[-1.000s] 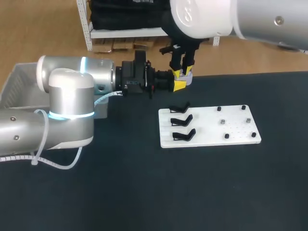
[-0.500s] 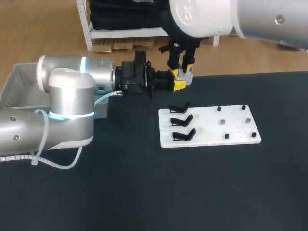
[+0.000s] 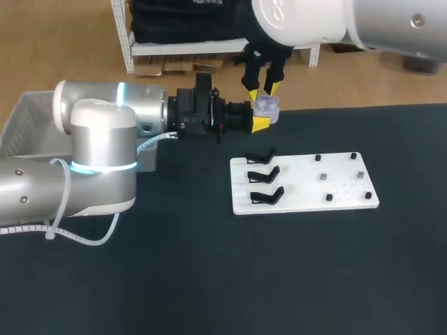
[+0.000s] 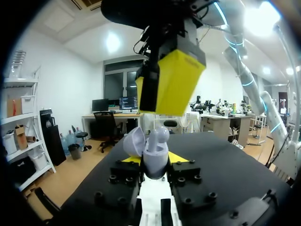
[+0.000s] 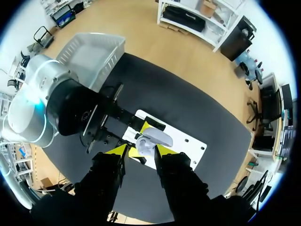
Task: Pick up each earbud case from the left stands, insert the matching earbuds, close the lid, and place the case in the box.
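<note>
Left claw (image 4: 155,165) grips the case (image 3: 266,106) from both sides, lid (image 4: 133,141) open, one earbud (image 4: 159,135) standing in it. Right claw (image 3: 261,91) hangs just above, fingers apart and empty. Insertion looks nearly done. The likely next move is for the right claw to press the lid shut without knocking the case loose. The box (image 3: 21,122) lies well behind the left claw, its own arm between them. The board (image 3: 342,188) and its three stands (image 3: 264,177) sit nearer than both claws, apparently out of the way.
</note>
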